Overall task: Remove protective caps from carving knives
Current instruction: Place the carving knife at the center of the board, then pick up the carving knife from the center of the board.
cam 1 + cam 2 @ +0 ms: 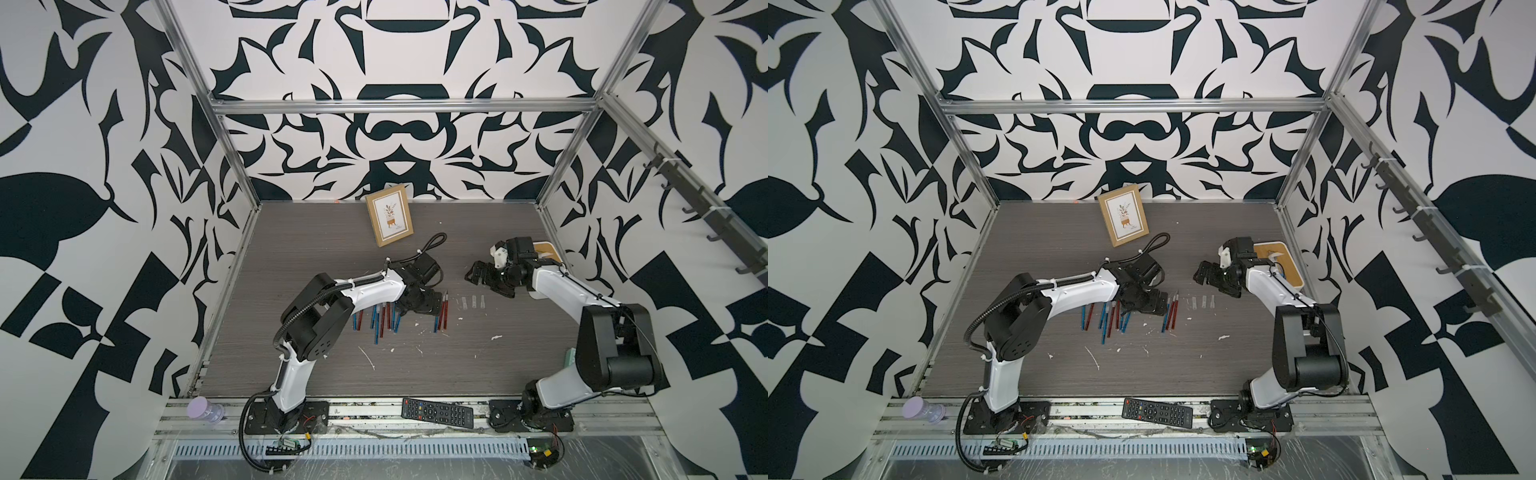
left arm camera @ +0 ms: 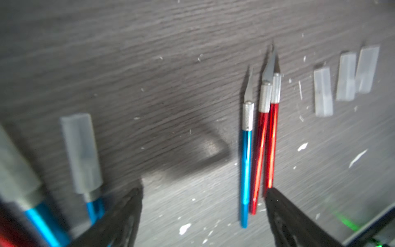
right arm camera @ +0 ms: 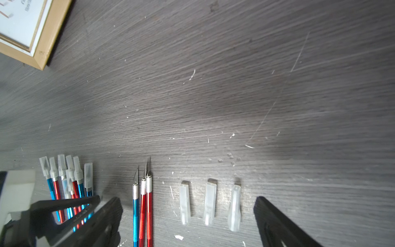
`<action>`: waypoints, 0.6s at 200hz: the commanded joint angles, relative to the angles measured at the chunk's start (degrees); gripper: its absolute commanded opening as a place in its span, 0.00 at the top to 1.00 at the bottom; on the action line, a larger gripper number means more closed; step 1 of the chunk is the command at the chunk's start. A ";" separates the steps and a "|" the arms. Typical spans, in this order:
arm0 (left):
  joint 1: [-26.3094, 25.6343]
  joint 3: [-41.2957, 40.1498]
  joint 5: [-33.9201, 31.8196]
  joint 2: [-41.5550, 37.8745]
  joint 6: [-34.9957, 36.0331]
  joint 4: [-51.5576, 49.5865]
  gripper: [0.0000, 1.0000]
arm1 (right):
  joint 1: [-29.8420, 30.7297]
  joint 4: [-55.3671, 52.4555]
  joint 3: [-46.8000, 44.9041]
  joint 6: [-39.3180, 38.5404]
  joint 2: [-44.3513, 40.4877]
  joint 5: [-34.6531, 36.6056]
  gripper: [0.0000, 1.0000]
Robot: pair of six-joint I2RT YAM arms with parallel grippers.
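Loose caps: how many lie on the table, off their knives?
3, in a row beside the bare knives: near cap, middle cap, far cap. Others may be hidden under the left arm.

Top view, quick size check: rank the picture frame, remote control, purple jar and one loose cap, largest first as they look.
In a top view:
1. picture frame, biggest area.
2. remote control, longer but slimmer, so a close call.
3. purple jar.
4. loose cap, by far the smallest.

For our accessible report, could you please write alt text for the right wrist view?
Three uncapped carving knives, one blue and two red, lie side by side on a wood-grain table between three loose protective caps and a cluster of capped knives.
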 commanded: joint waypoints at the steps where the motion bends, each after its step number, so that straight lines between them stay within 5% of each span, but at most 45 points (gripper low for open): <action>1: -0.22 -0.08 -4.40 -3.54 0.83 -3.84 0.00 | -0.12 0.95 -0.36 0.00 -0.52 -0.76 0.01; 41: -0.17 -1.01 -6.63 -4.80 1.79 -5.83 0.00 | -0.13 1.21 -0.45 0.16 0.01 -1.08 0.01; 120: -0.20 -2.03 -8.80 -3.01 2.78 -9.15 0.19 | -0.13 1.70 -0.28 0.44 0.72 -1.68 0.01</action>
